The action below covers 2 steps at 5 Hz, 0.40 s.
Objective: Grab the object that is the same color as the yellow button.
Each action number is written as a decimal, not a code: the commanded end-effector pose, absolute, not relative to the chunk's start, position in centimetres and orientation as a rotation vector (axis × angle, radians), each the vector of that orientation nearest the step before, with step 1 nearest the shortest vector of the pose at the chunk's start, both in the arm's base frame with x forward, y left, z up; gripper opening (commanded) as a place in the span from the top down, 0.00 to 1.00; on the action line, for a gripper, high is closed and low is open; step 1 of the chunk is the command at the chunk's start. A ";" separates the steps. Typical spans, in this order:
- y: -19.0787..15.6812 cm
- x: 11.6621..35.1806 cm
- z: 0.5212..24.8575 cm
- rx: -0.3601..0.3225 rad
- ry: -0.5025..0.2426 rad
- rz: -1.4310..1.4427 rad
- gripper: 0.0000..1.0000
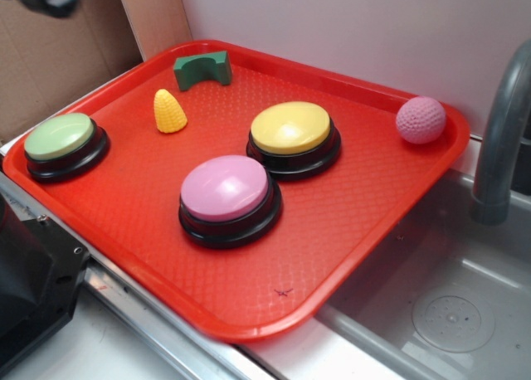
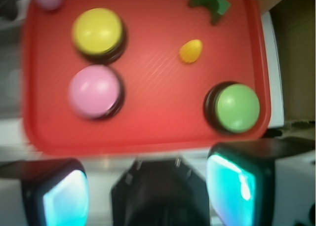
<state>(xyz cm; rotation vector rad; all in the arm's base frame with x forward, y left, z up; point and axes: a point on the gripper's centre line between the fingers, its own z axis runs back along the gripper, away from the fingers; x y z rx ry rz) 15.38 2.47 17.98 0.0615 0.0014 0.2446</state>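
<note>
Here, on the red tray [image 1: 124, 222] covering the desk, a green button [image 1: 60, 137] sits at the left edge. Just right of it, near the far edge, the yellow corn [image 1: 169, 111] stands upright, apart from the green block [image 1: 202, 70]. The pink button [image 1: 225, 189] and yellow button [image 1: 291, 129] follow; the pink ball [image 1: 420, 119] fills the far right corner. The tool [image 2: 148, 191] hangs wide, empty, over the tray's edge.

Tray [image 1: 149, 231]: red plastic, textured (glossy rim). Corn cob [image 1: 169, 112]: bumpy yellow plastic. Ball [image 1: 420, 119]: pink knit. Sink [image 1: 431, 314] looked plastic.
</note>
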 end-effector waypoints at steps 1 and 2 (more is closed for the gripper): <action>6.3 22.8 13.3 0.047 -0.182 0.391 0.00; 5.1 24.6 11.3 0.059 -0.194 0.306 0.00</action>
